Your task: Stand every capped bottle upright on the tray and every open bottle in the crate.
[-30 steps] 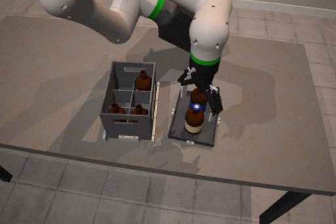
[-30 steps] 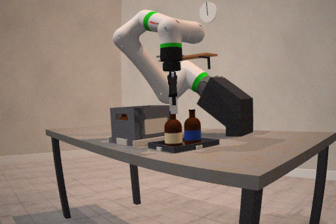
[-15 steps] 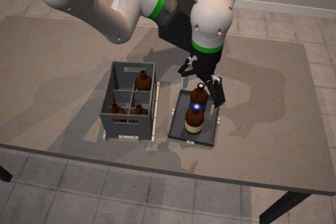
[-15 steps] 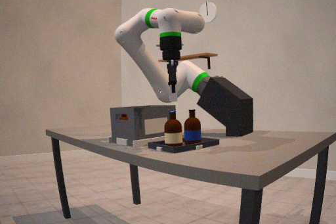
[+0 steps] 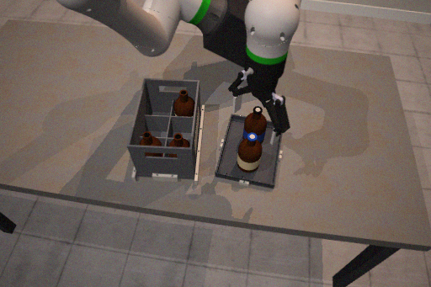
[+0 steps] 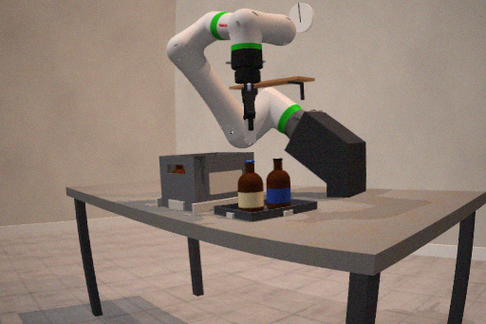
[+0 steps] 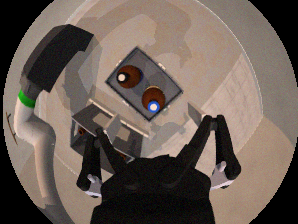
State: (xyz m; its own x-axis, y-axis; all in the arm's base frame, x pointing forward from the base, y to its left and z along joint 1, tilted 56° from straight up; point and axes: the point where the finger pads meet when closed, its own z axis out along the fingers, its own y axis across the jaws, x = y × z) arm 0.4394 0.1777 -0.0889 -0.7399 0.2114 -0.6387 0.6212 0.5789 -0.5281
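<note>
The gripper [image 5: 258, 107] hangs well above the tray [image 5: 227, 162], fingers spread wide with nothing between them. Two capped bottles stand upright on the tray near the middle of the table [image 5: 358, 174]: one with a blue cap [image 5: 250, 151] toward the front edge, one with a white cap [image 5: 255, 124] just behind it. The crate [image 5: 162, 167], just beside the tray toward the left edge, holds three open bottles [image 5: 183, 103] upright in separate compartments.

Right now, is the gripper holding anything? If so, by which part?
Nothing is held. The gripper is open and hangs above the tray, apart from the two upright bottles there: the cream-label bottle and the blue-label bottle.
</note>
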